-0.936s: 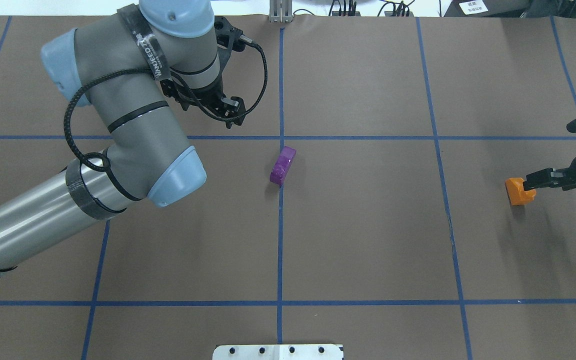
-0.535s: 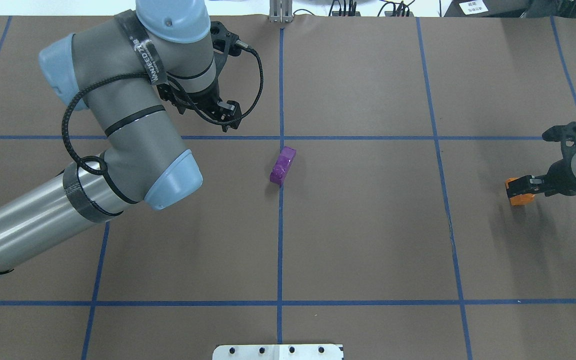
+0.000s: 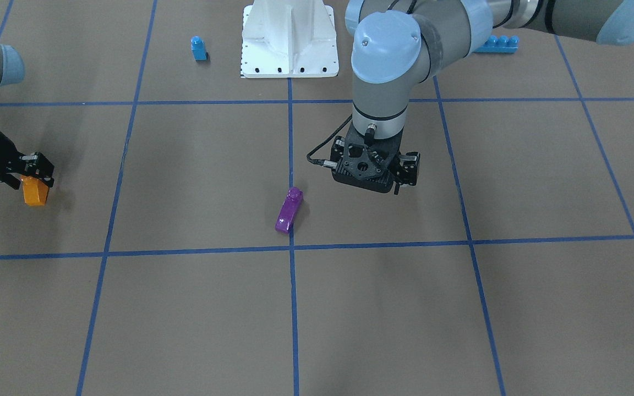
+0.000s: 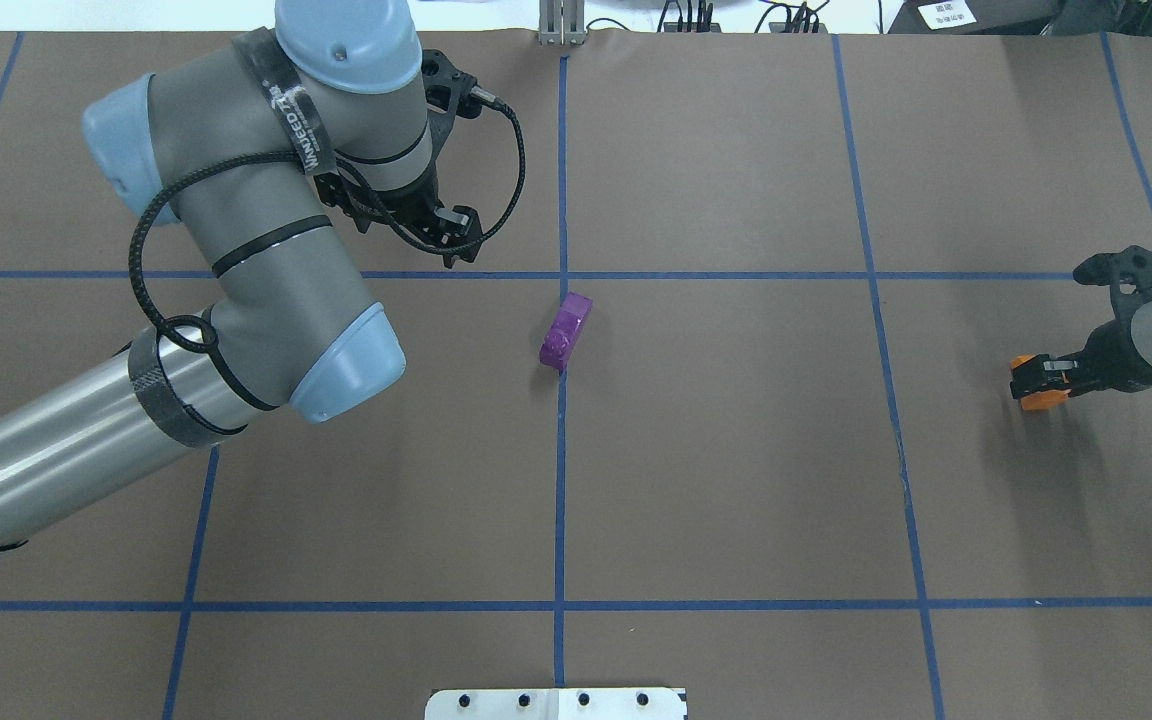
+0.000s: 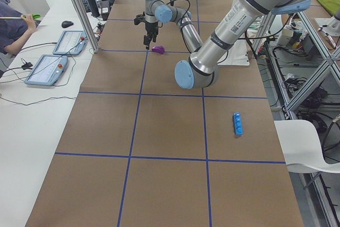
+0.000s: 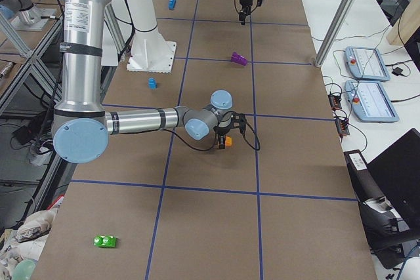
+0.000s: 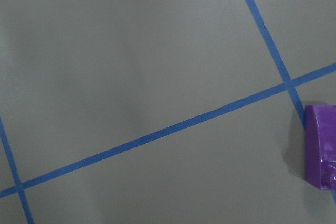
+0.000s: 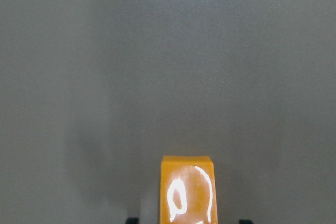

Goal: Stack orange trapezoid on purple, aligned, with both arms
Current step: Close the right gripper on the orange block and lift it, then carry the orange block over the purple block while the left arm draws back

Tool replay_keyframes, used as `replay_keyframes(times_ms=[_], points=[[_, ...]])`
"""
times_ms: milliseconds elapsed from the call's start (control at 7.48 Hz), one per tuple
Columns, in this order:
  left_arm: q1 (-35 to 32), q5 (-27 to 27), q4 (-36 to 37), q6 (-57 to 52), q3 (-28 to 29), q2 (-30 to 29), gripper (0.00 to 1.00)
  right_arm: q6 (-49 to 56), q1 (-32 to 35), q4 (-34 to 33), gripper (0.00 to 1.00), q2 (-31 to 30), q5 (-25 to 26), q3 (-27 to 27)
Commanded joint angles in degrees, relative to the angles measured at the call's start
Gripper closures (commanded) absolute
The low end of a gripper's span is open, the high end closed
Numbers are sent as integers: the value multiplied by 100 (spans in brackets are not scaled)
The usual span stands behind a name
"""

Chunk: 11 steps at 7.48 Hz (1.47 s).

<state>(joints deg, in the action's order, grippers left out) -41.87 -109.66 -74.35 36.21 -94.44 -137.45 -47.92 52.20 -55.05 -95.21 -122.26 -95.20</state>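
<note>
The orange trapezoid (image 4: 1043, 400) lies on the table at the far right; it also shows in the front view (image 3: 35, 193) and the right wrist view (image 8: 187, 190). My right gripper (image 4: 1036, 380) is down over it and open. Its fingertips (image 8: 131, 220) stand on either side with gaps showing. The purple brick (image 4: 566, 331) lies on its side near the table's middle, on a tape line. It also shows in the front view (image 3: 288, 210) and at the right edge of the left wrist view (image 7: 320, 148). My left gripper (image 4: 456, 240) hovers open and empty, behind and left of it.
A small blue single-stud brick (image 3: 198, 48) and a long blue brick (image 3: 496, 44) lie near the white base plate (image 3: 289, 60). A green brick (image 6: 105, 241) lies at the table's right end. Operator tablets (image 5: 53, 57) sit along the far side.
My right gripper moved from beside the orange trapezoid to over it, straddling it. My left arm shifted only slightly. The purple brick has not moved.
</note>
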Motion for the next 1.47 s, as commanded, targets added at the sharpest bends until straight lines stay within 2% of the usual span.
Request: replay_keyframes(times_ms=[0, 134, 267, 401, 535, 669, 802, 1070, 1203, 1337], points=[[-14, -3, 0, 17, -22, -1, 0, -16, 9, -67, 100, -15, -70, -69], [-23, -3, -9, 9, -22, -1, 0, -16, 18, -76, 100, -6, -70, -78], [-40, -3, 0, -9, -39, 8, 0, -16, 44, -381, 100, 55, -149, -295], [-49, -3, 0, -18, -39, 8, 0, -42, 210, -1637, 100, 508, -323, -863], [-75, -12, 8, -27, -48, 8, 0, -42, 264, -3155, 100, 1278, -377, -1313], [-119, -12, 8, -27, -48, 51, 0, -51, 256, -4153, 100, 2060, -378, -1413], [-207, -29, 8, -105, -153, 243, 0, -460, 151, -4616, 100, 2660, -352, -1335], [-618, -483, 0, -395, -617, 996, 0, -1208, -305, -4647, 100, 3427, -325, -1082], [-890, -661, -9, -892, -994, 1523, 0, -1811, -620, -4638, 100, 4048, -169, -610], [-1163, -793, -9, -1193, -1110, 1850, 0, -2218, -858, -4647, 100, 4690, -10, -101]])
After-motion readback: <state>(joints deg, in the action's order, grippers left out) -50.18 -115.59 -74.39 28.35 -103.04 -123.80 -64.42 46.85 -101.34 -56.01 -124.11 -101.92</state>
